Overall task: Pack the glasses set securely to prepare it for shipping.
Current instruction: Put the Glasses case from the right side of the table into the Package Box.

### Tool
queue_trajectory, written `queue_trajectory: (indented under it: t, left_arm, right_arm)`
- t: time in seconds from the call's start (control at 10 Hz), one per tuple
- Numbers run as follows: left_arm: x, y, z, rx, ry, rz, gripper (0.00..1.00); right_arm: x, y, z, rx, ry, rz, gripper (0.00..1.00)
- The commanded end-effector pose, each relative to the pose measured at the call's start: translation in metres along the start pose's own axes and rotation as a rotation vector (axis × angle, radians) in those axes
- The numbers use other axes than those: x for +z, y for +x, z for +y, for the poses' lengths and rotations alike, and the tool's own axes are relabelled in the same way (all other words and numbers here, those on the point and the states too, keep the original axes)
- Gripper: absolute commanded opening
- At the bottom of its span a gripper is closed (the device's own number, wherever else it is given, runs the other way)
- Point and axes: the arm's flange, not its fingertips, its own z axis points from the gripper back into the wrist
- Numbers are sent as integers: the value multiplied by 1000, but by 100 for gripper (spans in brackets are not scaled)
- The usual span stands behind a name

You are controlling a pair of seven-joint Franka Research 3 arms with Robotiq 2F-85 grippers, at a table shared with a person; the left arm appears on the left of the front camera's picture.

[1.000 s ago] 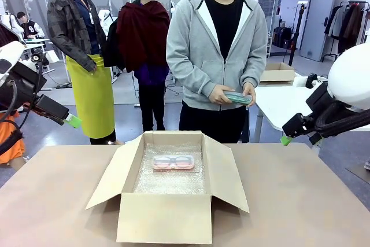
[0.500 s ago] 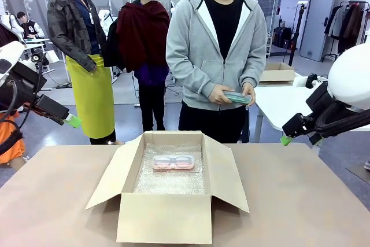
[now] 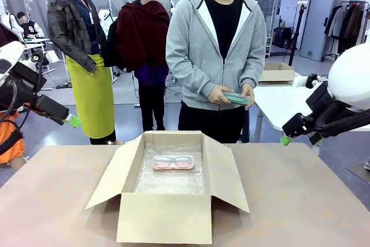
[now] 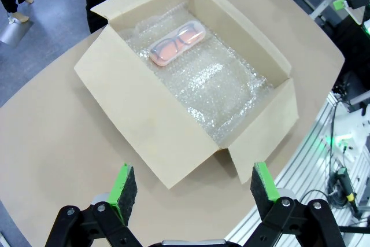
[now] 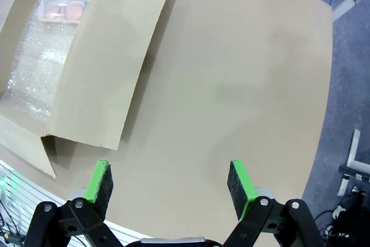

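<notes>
Packing looks about half done, as you can check in the front view. The pink case [image 3: 173, 163] lies flat on the bubble wrap [image 3: 170, 183] inside the open cardboard box [image 3: 165, 218], low centre of the frame, nearer the box's far wall than the near one. The frames show through its clear top.

The green case [image 3: 237, 98] is not in the box. The person in the grey hoodie holds it in both hands [image 3: 218, 95] at waist height, right of centre in the upper half of the frame, well apart from the box.

Grippers, for your record:
- left gripper [image 4: 191, 176]: jaws wide, nothing between the pads, at the bottom edge of the left wrist view, with the box in the upper centre. In the front view it hangs at the left edge, raised off the table [image 3: 300, 201].
- right gripper [image 5: 169, 179]: jaws wide, also empty, over bare table, with the box off to the upper left of the right wrist view.

Neither gripper touches the box or a case.

Judged as left to do:
1. The green case has to go into the box. You have free bubble wrap in front of the pink case, toward the near wall, which looks roomy enough for it.
2. All four flaps stand open, so you must fold them shut.
3. Whether the cases need more padding on top I cannot tell. The wrap lines the floor and part of the walls, and nothing covers the pink case.
</notes>
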Motion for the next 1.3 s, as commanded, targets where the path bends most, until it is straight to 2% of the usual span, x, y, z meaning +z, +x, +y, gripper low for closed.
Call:
queue_trajectory:
  t: [0.0, 1.2]
  left_arm:
    - [1, 0, 1, -2, -17, -18, 100]
    - [1, 0, 1, -2, -17, -18, 100]
  right_arm:
    - [-1, 1, -2, 10, -2, -12, 100]
    - [-1, 1, -2, 10, -2, -12, 100]
